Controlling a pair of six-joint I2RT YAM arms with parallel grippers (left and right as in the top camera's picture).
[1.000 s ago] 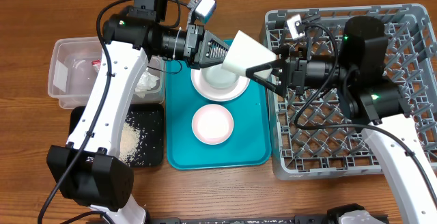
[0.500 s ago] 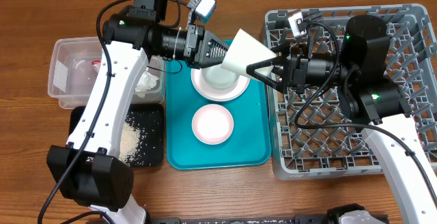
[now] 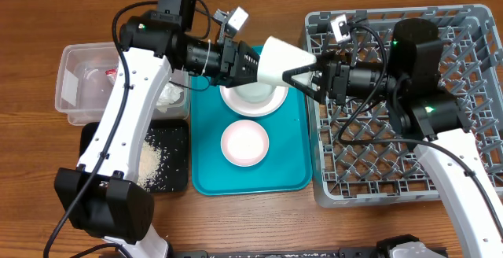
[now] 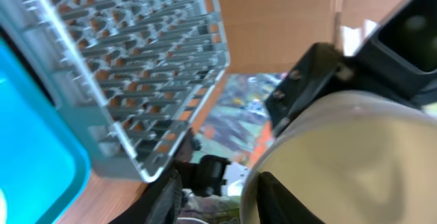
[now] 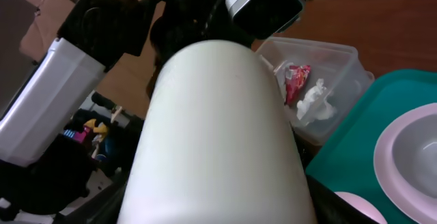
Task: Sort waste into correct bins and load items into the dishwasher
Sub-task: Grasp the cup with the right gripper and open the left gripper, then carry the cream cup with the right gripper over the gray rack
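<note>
The white cup is grasped at its base by the right gripper above the teal tray; the left gripper is seen with fingers parted at the rim.

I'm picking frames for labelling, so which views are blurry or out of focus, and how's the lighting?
Overhead: sharp, evenly lit, soft shadows only. Left wrist: the white cup sits too close and blurs; the dish rack is soft too. Right wrist: the cup fills the middle, out of focus; the clear tub behind reads sharper.
</note>
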